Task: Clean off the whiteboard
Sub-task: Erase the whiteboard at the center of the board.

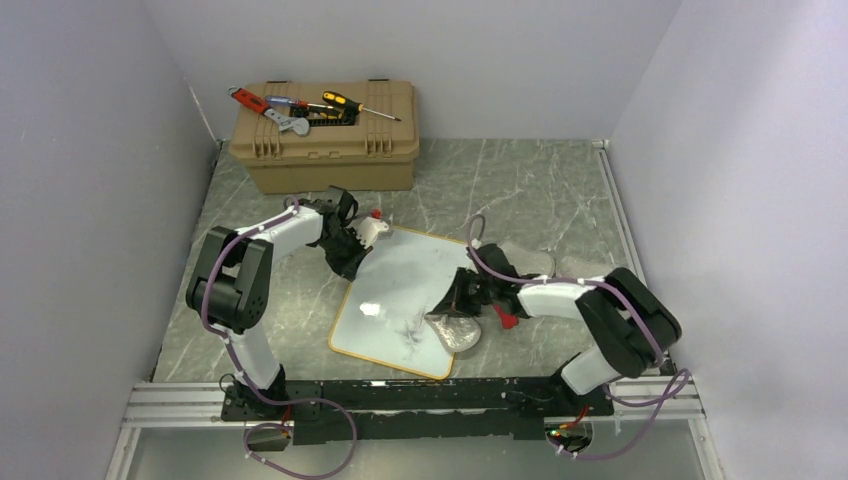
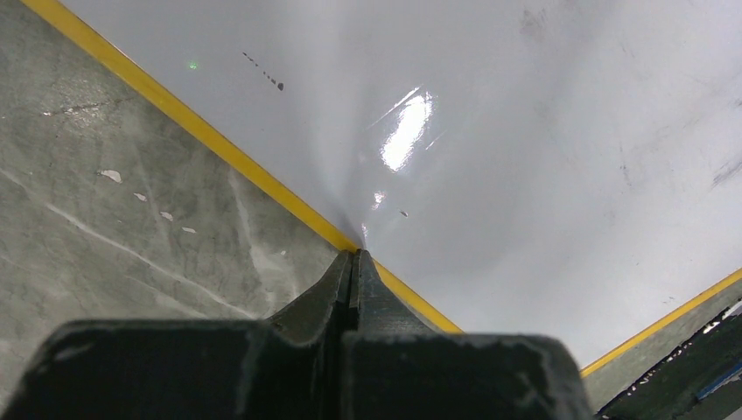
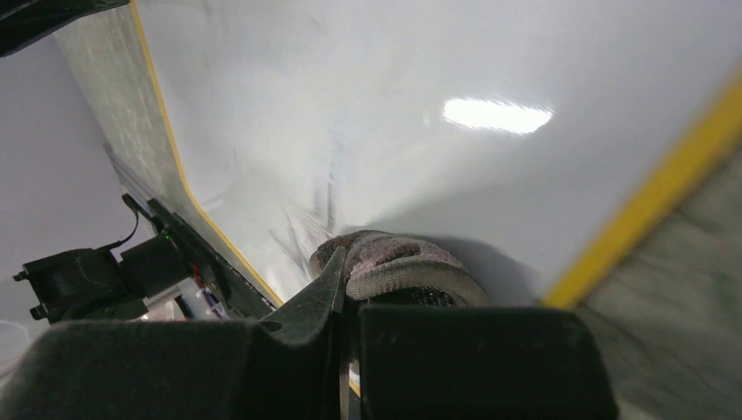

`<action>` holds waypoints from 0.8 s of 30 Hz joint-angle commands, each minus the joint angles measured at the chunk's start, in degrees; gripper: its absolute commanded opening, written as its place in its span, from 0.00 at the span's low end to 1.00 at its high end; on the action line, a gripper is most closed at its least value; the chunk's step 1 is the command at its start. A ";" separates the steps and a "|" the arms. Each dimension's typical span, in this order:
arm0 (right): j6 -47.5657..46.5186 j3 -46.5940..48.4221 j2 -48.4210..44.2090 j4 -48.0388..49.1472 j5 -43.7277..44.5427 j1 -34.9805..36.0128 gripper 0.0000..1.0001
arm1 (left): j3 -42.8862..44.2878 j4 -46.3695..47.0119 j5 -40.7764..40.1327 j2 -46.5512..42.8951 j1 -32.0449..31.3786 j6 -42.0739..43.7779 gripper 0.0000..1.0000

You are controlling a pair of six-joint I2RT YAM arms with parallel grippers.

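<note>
The whiteboard [image 1: 392, 290] lies flat on the marble table, white and glossy with a thin yellow-orange frame. Faint dark smears [image 1: 411, 326] remain near its front edge; in the right wrist view these smears [image 3: 327, 203] sit just beyond the cloth. My left gripper [image 1: 351, 266] is shut with nothing in it, its tips [image 2: 356, 255] down on the board's frame [image 2: 262, 179] at the far-left edge. My right gripper [image 1: 463, 300] is shut on a grey cloth [image 1: 455, 331]. The cloth [image 3: 404, 267] is bunched against the whiteboard [image 3: 367, 105] near its right frame [image 3: 652, 197].
A tan toolbox [image 1: 325, 145] stands at the back left, with screwdrivers [image 1: 360, 105] and a wrench [image 1: 283, 118] on its lid. A pale crumpled object [image 1: 530, 263] lies right of the board. Walls close in on the left, back and right. The arms' rail [image 1: 420, 400] runs along the near edge.
</note>
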 commanded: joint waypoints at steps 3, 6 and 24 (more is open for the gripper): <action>-4.65 -7.00 2.11 -18.42 10.59 -1.02 0.00 | -3.98 -1.90 -2.22 5.61 -0.16 0.55 0.00; -3.19 -2.17 6.95 -15.72 9.61 2.41 0.00 | -3.64 -2.22 -1.92 5.85 -0.16 0.38 0.00; -6.12 -2.92 0.49 -23.81 5.43 4.14 0.00 | -3.52 -2.64 -1.75 5.53 0.18 0.82 0.00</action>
